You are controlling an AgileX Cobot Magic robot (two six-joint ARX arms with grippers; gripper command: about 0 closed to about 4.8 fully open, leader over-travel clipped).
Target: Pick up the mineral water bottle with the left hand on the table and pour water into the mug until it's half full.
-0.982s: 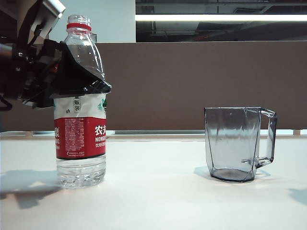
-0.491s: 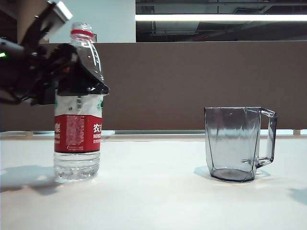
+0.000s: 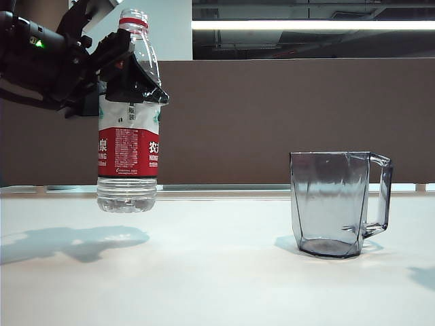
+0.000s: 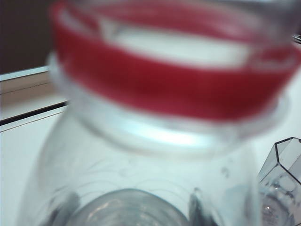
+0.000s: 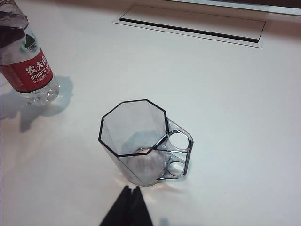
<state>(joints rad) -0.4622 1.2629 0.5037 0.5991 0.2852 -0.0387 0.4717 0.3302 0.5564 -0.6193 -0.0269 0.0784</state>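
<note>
Exterior view: one mineral water bottle [image 3: 129,129] hung upright and clear of the white bench [image 3: 217,272], its base above its own shadow, at the left of the scene. The left hand [image 3: 126,78] pinched the bottle at the shoulder, just above the white-and-red label, with one broad black finger [image 3: 139,85] lying across the near side; the red neck ring and the open, uncapped mouth stood above the grip. A small amount of water showed in the ribbed base. One green light [image 3: 39,43] glowed on the arm behind the hand.

One mug [image 3: 338,204], clear grey-tinted and faceted, stood upright on the bench well apart from the bottle, at the right, with its angular handle turned away from the bottle. No water could be made out in it.

Left wrist view: the bottle's neck [image 4: 169,84] filled the frame, blurred, with the red ring across it; one corner of the mug's rim [image 4: 284,160] showed at the edge.

Right wrist view: the mug [image 5: 136,141] was seen from above, its eight-sided rim dark-edged, and the bottle [image 5: 26,61] lay toward the far corner. The right hand [image 5: 128,209] hovered above the bench just beside the mug, touching neither thing, its two dark fingertips pressed together.
</note>
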